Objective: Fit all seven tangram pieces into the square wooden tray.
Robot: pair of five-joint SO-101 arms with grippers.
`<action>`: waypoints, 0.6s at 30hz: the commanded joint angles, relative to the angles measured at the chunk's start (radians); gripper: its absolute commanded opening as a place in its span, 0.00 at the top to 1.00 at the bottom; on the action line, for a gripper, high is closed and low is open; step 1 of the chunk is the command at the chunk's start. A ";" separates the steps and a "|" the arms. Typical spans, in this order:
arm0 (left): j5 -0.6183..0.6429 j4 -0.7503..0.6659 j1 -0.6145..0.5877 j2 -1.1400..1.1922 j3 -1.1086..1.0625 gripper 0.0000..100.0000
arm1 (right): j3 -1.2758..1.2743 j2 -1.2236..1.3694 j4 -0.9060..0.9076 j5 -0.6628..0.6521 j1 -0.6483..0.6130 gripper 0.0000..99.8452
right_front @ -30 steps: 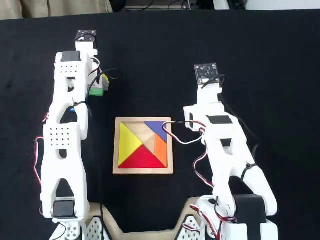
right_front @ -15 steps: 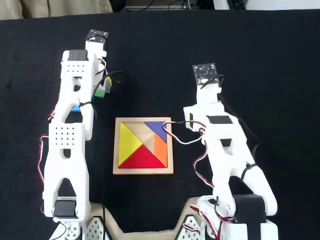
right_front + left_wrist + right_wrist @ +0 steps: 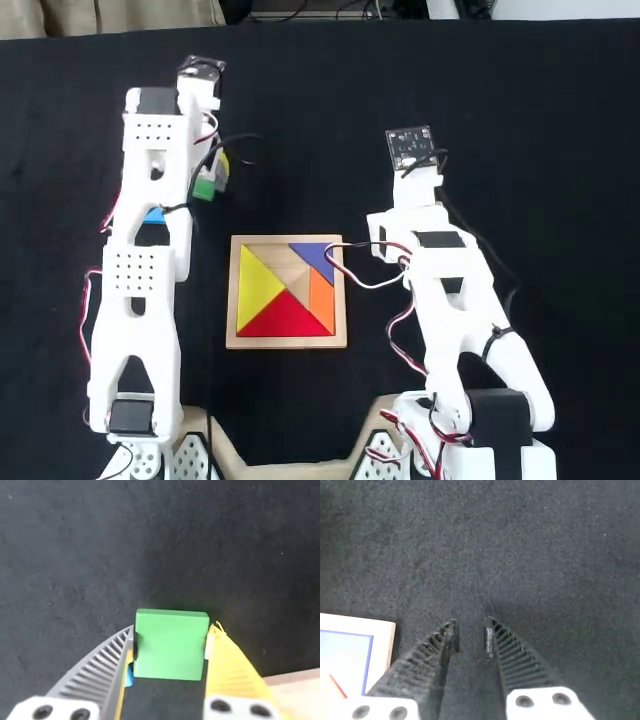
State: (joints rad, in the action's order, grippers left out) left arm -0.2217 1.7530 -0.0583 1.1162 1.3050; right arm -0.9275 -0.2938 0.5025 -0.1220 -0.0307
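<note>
The square wooden tray point(image 3: 287, 342) lies between the two arms. It holds a yellow triangle point(image 3: 257, 285), a red triangle point(image 3: 285, 315), an orange piece point(image 3: 322, 295) and a blue-violet piece point(image 3: 315, 257); bare wood point(image 3: 291, 270) shows in its middle far part. My left gripper point(image 3: 208, 180) is beyond the tray's far left corner, shut on a green square piece point(image 3: 171, 644), which sits between the grey and yellow fingers. A light blue piece point(image 3: 153, 215) peeks out beside the left arm. My right gripper point(image 3: 471, 630) hovers over black cloth by the tray's far right corner point(image 3: 367, 635), narrowly open and holding nothing.
Black cloth point(image 3: 520, 120) covers the table, with free room at the far side and to the right. The right arm's cables point(image 3: 365, 262) hang over the tray's right rim. A pale wooden edge point(image 3: 295, 690) shows near the left gripper.
The left arm has swung a little to the right and farther away, carrying the green square with it. The right arm has stayed put.
</note>
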 commanded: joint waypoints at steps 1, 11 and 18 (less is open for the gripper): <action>-0.029 0.012 0.058 -0.230 -0.196 0.89 | 0.024 -0.001 -0.020 -0.006 0.034 0.91; -0.124 -0.095 0.219 -0.825 -1.010 0.89 | 0.025 0.001 -0.048 -0.003 0.064 0.91; -0.107 -0.416 0.378 -1.028 -1.486 0.89 | 0.025 0.001 -0.048 -0.003 0.066 0.91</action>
State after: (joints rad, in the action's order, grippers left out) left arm -0.3353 1.4922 0.2117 0.2294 0.0376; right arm -0.9275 -0.2877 0.4764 -0.1220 0.0169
